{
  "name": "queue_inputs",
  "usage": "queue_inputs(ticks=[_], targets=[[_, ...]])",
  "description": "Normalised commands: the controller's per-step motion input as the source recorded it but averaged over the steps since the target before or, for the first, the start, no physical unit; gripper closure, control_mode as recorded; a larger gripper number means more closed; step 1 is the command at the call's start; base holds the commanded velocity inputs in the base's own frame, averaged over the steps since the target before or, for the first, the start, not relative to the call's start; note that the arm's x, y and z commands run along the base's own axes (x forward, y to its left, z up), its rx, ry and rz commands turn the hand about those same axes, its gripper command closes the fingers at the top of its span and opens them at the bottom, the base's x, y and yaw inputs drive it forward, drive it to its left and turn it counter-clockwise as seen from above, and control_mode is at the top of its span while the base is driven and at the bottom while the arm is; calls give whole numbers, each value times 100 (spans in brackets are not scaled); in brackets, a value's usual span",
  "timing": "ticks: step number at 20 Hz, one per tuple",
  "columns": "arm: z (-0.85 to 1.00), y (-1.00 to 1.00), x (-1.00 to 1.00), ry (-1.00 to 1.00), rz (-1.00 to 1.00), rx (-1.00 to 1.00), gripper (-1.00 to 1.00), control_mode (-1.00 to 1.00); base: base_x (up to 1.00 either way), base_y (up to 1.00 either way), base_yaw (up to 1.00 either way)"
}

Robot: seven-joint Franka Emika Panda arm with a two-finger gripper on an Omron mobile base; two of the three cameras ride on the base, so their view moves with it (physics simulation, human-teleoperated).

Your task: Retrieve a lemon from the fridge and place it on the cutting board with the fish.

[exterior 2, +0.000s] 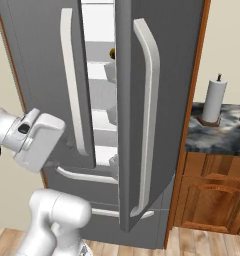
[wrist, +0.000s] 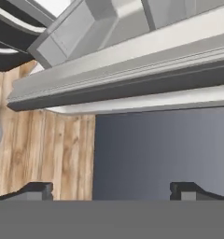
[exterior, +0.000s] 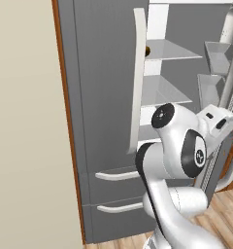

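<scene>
Jaws spread wide, aimed at fridge door.

One fridge, with two upper doors, the right one standing open. Two long white door handles. Two lower drawers, each bearing one curved handle. One small dull-yellow lemon on an interior shelf. One paper-towel roll on the far right counter. One wooden cabinet beneath it.

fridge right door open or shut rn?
Open. The tall grey French-door fridge has its right door swung outward, exposing white interior shelves; its left door is shut.
</scene>
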Motion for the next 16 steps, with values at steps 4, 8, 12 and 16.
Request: queue_inputs(ticks=[4, 8, 12, 16], targets=[[-52, -1, 56, 10, 2, 0, -100, -100, 0, 0, 0], [-47, -20, 13, 0, 0, 0, -100, -100, 0, 0, 0], [-39, -24, 31, 0, 3, 0, -100, -100, 0, 0, 0], [-22, -28, 34, 1, 10, 0, -100, -100, 0, 0, 0]])
